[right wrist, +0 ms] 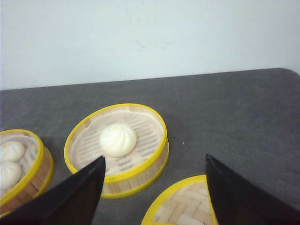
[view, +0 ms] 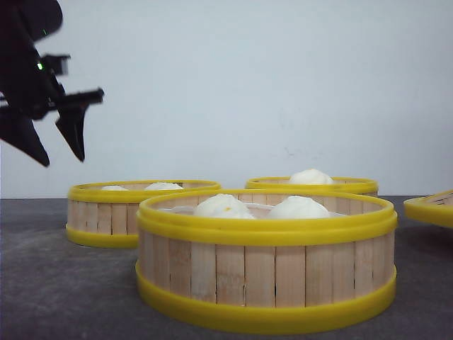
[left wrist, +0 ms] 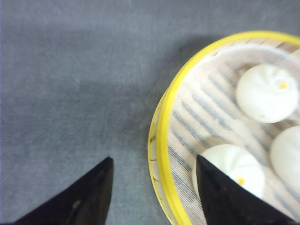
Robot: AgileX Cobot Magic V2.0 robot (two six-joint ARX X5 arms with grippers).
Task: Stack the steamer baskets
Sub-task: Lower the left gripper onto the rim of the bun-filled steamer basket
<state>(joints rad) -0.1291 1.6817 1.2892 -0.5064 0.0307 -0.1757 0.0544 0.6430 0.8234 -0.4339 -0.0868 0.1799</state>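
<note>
Three steamer baskets with pale slat walls and yellow rims stand on the grey table: one near and central [view: 265, 273], one back left [view: 102, 218], one back right [view: 354, 185]. All hold white buns. My left gripper [view: 60, 145] hangs open, a little above the left edge of the back-left basket. In the left wrist view its jaws [left wrist: 153, 158] straddle that basket's rim [left wrist: 161, 140] from above, not touching it. My right gripper [right wrist: 154, 158] is open and empty, raised over the table before the one-bun basket [right wrist: 140, 180]. It is out of the front view.
A shallow yellow-rimmed lid with a woven top [right wrist: 180, 206] lies just under the right gripper and shows at the front view's right edge [view: 429, 207]. Another basket with buns [right wrist: 40, 159] sits beside the one-bun basket. A white wall stands behind the table.
</note>
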